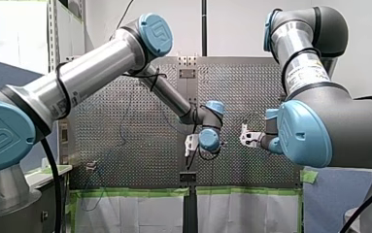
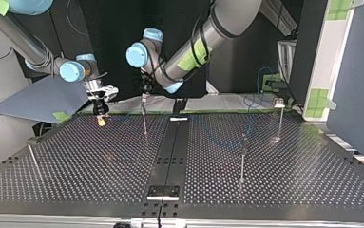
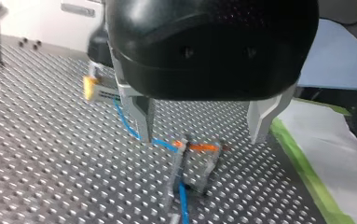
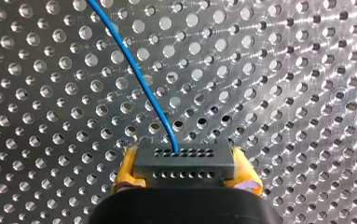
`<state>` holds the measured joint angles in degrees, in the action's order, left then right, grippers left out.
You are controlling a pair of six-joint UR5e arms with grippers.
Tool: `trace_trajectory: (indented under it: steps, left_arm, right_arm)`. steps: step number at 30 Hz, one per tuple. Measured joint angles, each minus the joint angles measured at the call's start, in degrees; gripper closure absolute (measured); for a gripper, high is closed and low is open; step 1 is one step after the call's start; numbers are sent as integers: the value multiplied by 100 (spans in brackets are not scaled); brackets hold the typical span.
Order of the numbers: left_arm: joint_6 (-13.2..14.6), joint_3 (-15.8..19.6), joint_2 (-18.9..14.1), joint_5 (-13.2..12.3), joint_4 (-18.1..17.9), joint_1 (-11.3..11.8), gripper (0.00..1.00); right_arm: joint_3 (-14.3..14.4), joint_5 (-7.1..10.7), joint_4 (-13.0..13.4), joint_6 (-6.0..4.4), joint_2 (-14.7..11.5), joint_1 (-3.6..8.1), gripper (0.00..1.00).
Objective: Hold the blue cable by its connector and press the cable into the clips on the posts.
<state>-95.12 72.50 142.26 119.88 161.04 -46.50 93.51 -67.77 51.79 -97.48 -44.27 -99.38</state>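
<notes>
Two grippers work at the top view's far left. My right gripper (image 4: 184, 169) is clamped by its yellow pads (image 4: 126, 171) on the dark connector (image 4: 183, 163). The blue cable (image 4: 138, 78) runs from it over the perforated table (image 4: 288, 70). My left gripper (image 3: 199, 122) is wide open, its metal fingers (image 3: 140, 115) on either side of a post's clip (image 3: 195, 158). The cable reaches that clip. Another post (image 2: 242, 161) stands well apart, near right.
</notes>
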Motion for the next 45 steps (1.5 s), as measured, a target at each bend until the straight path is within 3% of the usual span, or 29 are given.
trace_trajectory:
  steps: [8, 20, 34, 45]
  left_arm:
    - [-41, 388, -391, -62, -377, 53, 0]
    - [-317, 946, -949, -87, -935, 174, 0]
    - [-354, 1588, -1591, 321, -1548, -12, 0]
    - [-499, 2124, -2127, 515, -1577, -169, 0]
  right_arm:
    - [-7, 0, -10, 0, 0, 2, 100]
    - [11, 0, -24, 0, -6, 1, 100]
    - [13, 0, -28, 0, -8, 40, 100]
    - [16, 0, -30, 0, -10, 59, 100]
